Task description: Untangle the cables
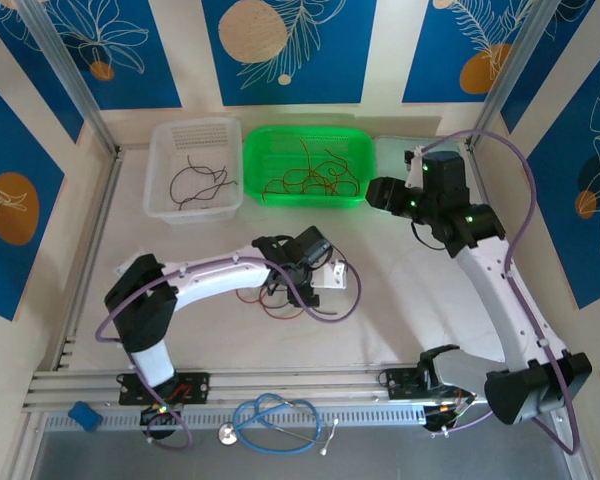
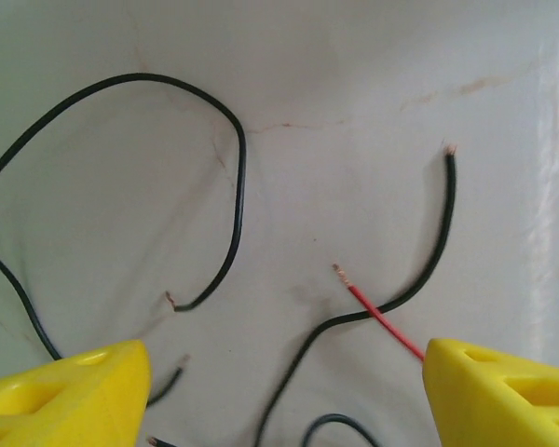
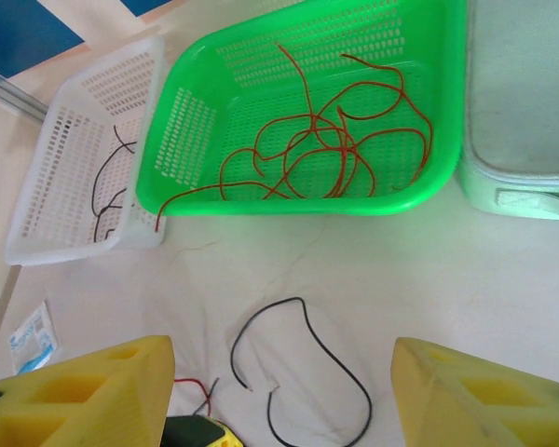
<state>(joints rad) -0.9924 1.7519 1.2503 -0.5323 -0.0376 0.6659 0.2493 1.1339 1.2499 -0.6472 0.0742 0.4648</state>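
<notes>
At the far left of the table [image 1: 200, 245], a white basket [image 1: 170, 205] is seen, and a few black cables [image 1: 200, 182] are laid in it. Nearer the middle, the left gripper [image 1: 305, 285] is held low over a small tangle of loose cables [image 1: 280, 305]. In the left wrist view its yellow fingers [image 2: 65, 391] are spread wide and nothing is clasped. Black strands [image 2: 241, 186] are spread on the surface below, and a short red cable [image 2: 401, 337] is crossed by one of them close to the right finger. Further right, a green basket [image 1: 355, 140] is set just beside the white one, and a heap of red cables [image 1: 310, 178] is contained in it. The right gripper [image 1: 378, 195] is poised by the green basket's right end. In the right wrist view its fingers [image 3: 74, 391] are parted wide, with nothing grasped. A pale lidded box [image 3: 522, 102] is placed just beside the green basket on the right.
</notes>
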